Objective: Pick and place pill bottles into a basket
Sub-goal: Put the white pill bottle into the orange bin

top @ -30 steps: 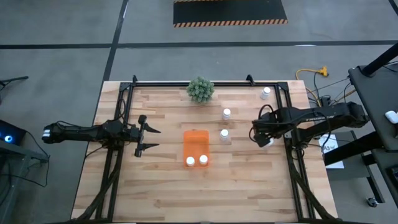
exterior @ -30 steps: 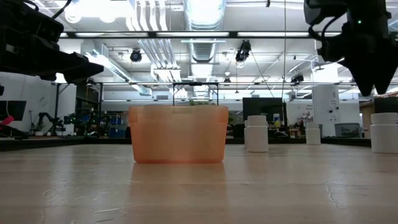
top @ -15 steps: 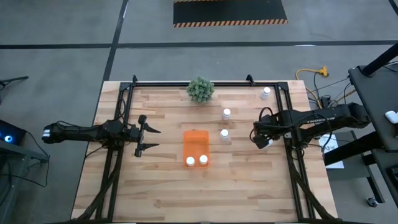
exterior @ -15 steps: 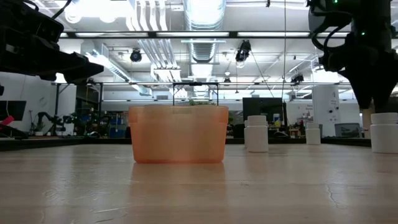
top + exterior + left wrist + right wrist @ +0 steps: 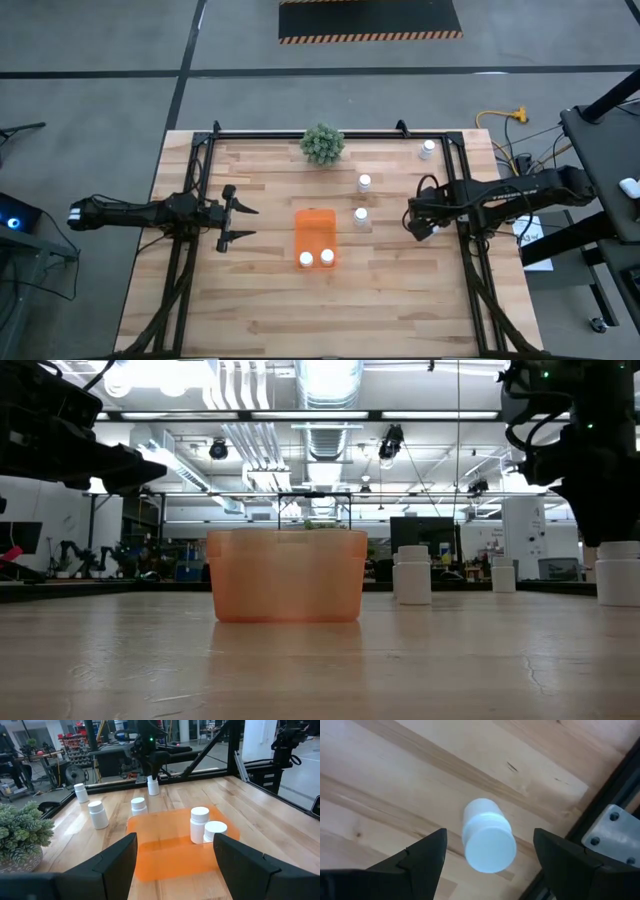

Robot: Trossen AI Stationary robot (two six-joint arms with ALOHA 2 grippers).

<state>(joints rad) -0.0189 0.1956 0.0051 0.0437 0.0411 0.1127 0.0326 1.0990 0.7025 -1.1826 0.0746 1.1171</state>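
Pill bottle [image 5: 488, 841] upright, right gripper [image 5: 490, 851] lowered closer since earlier, fingers spread around it, ungrasped

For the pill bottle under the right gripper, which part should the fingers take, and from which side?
Take the pill bottle by its round cap and upper body, coming straight down from above. It stands upright on the table, and the right gripper is open, one of its fingers on each side of the cap.

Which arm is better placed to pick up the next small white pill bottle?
The right arm. Its open end effector hangs directly above a small white round-capped pill bottle near the table's right edge. The left end effector waits open, left of the orange plastic basket.
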